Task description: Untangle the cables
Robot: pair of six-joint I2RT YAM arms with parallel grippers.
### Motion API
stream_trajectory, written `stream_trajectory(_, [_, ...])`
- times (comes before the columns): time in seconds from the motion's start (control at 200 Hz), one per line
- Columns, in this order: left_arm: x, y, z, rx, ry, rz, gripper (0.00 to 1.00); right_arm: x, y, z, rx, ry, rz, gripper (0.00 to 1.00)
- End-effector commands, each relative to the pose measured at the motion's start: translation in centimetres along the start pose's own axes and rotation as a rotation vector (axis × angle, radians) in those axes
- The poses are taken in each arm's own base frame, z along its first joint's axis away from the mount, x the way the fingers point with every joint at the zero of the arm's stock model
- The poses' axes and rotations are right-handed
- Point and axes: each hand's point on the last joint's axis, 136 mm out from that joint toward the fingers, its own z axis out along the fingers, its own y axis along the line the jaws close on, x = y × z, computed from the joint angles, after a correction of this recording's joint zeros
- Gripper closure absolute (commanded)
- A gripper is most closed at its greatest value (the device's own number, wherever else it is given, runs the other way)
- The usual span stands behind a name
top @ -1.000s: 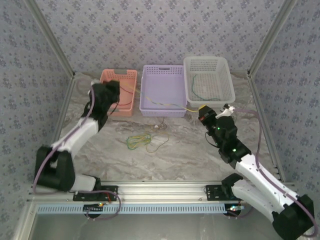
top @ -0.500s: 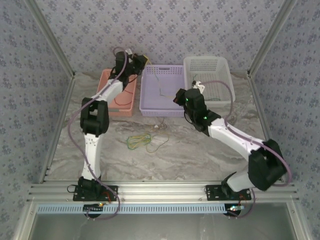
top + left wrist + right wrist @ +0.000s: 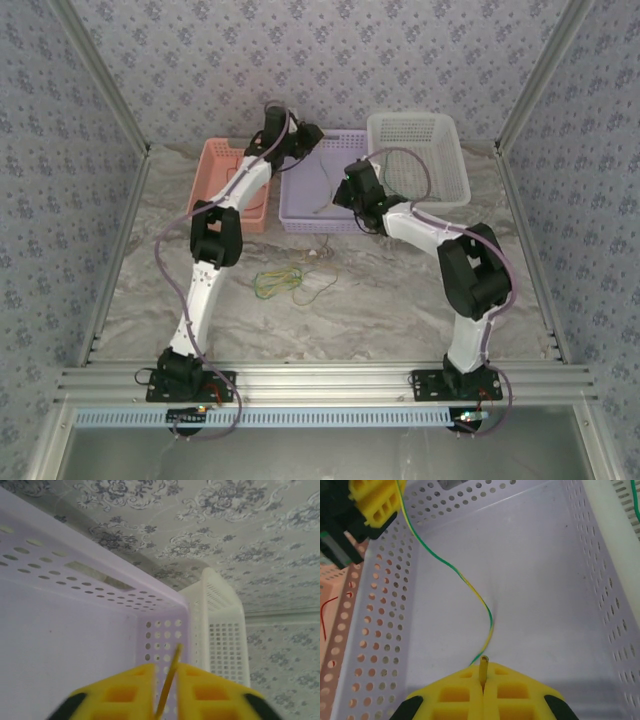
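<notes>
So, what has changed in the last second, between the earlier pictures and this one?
The left gripper went from the orange basket, and the right gripper from before the white basket, forward over the purple basket. The right gripper stays shut on the green-yellow cable; the left gripper's jaws stand slightly apart around it. Baskets and the cable tangle on the table stayed put.
</notes>
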Motion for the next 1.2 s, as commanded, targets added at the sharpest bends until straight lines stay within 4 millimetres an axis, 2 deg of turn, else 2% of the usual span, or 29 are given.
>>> stream_trajectory(0.0, [-0.4,0.9,-0.9,-0.085,0.001,0.045,0.63,0.0,-0.5,0.7,0.047,0.062,-0.017,1.0])
stream_trajectory(0.15, [-1.0,-0.5,-2.6,-0.116,-0.011,0.082,0.41,0.2,-1.8,1.2,0.107,0.1,0.0,0.97])
stream_trajectory(0.26, [-1.5,-1.2,-3.9,-0.14,-0.017,0.107,0.39,-0.2,-1.8,1.3,0.113,0.114,-0.004,0.82])
stream_trajectory(0.42, [-2.2,-2.0,-6.2,-0.2,-0.038,0.138,0.37,-0.9,-1.0,1.3,0.119,0.139,-0.042,0.77])
stream_trajectory(0.61, [-2.7,-4.5,-8.5,-0.197,-0.051,0.191,0.37,-1.2,-1.3,1.3,0.137,0.157,-0.037,0.58])
stream_trajectory(0.705, [-2.9,-6.0,-9.6,-0.176,-0.058,0.208,0.37,-1.9,-1.1,0.2,0.146,0.128,-0.045,0.53])
stream_trajectory(0.789, [-3.1,-7.0,-10.7,-0.174,-0.065,0.22,0.37,-2.8,-1.1,-1.0,0.149,0.096,-0.052,0.53])
stream_trajectory(0.939, [-3.7,-8.4,-14.2,-0.234,-0.11,0.26,0.37,-4.2,-0.2,-3.9,0.131,0.035,-0.099,0.54])
stream_trajectory(1.024, [-3.2,-8.1,-16.6,-0.287,-0.117,0.268,0.37,-4.2,0.3,-6.0,0.121,-0.006,-0.136,0.55])
stream_trajectory(1.049, [-3.4,-8.9,-17.4,-0.266,-0.143,0.28,0.37,-4.2,0.6,-6.7,0.111,-0.018,-0.146,0.55])
stream_trajectory(1.194, [-1.6,-7.4,-21.3,-0.302,-0.144,0.256,0.41,-2.9,1.6,-8.8,0.06,-0.017,-0.22,0.55])
